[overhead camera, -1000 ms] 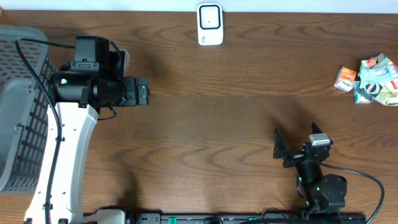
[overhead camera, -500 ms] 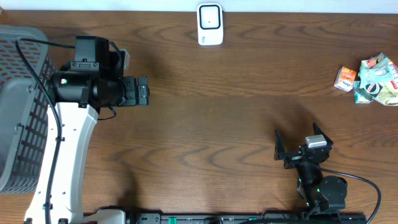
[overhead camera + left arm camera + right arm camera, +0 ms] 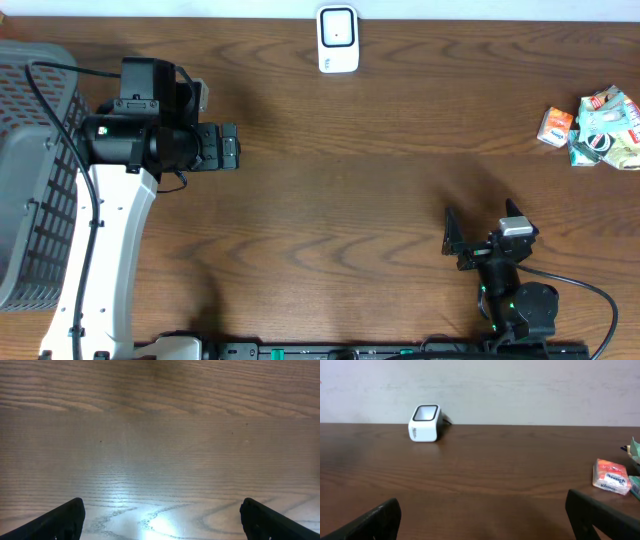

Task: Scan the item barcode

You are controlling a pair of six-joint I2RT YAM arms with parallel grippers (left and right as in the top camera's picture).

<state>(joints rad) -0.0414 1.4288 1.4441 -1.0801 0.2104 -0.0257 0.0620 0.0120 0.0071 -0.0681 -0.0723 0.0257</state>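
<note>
The left pincer (image 3: 234, 147) is spread wide with nothing between its fingers; its wrist view shows only bare wood grain between the two dark tips. It hangs over the left part of the surface (image 3: 350, 200), pointing mostly down, and its white arm (image 3: 105, 250) runs back toward the near edge. Just left of that arm sits a grey mesh basket (image 3: 22, 100) (the frame edge cuts off most of its inside, so its contents cannot be told).

The right pincer (image 3: 480, 228) is also fully spread and empty. It sits low at the near edge of the surface, right of centre, and faces the far side. In its wrist camera the white scanner (image 3: 425, 423) stands at the far edge of the surface in front of a pale wall (image 3: 520, 385). From overhead the scanner is at the far middle, well apart from both pincers.

The goods to be scanned lie at the far right. There is a small orange packet (image 3: 556, 126) and, just beside it on the right, a heap of wrappers (image 3: 606, 128) in white, green and red. The heap may be touching the packet, but the overhead view is too coarse to be sure. Both are well apart from the scanner and from either pincer.
</note>
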